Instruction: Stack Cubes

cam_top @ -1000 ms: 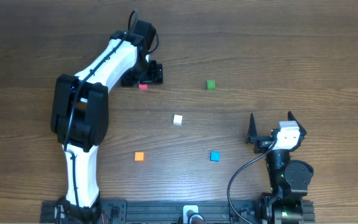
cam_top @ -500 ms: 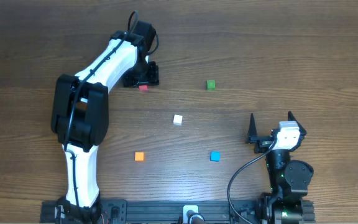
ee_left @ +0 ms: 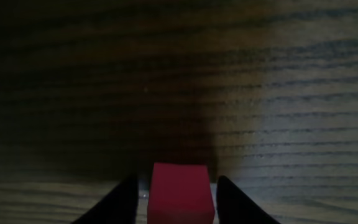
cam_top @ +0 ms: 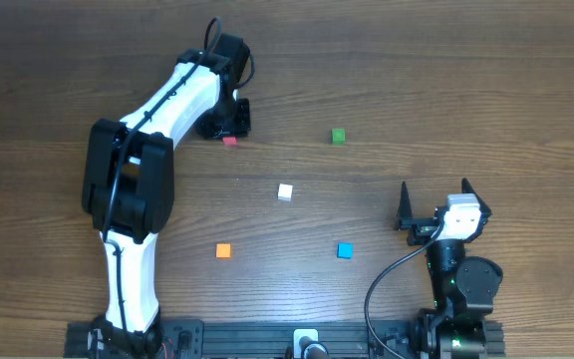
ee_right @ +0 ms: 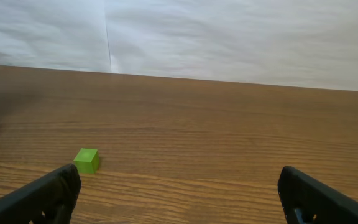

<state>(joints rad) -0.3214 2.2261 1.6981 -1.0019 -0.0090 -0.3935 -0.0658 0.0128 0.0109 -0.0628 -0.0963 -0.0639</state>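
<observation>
The left gripper (ee_left: 178,205) sits low on the bench (cam_top: 486,90), slightly open, one finger (ee_left: 122,202) on each side of the red cube (ee_left: 182,193). From the white cube (cam_top: 285,191), red lies at about 11 o'clock, the green cube (cam_top: 338,136) at 1, the blue cube (cam_top: 344,250) at 5 and the orange cube (cam_top: 223,250) at 7. The right gripper (cam_top: 434,191) hangs wide open and empty, at 3 o'clock from the white cube.

On the brown wooden table (cam_top: 486,80), the small red cube (ee_left: 182,193) is flanked by the fingers of the left gripper (ee_left: 176,183). The small green cube (cam_top: 338,136) is set to its right. The small white cube (cam_top: 285,191) is placed centrally, and nearest the arm bases the small orange cube (cam_top: 223,250) is set left and the small blue cube (cam_top: 344,250) right.
</observation>
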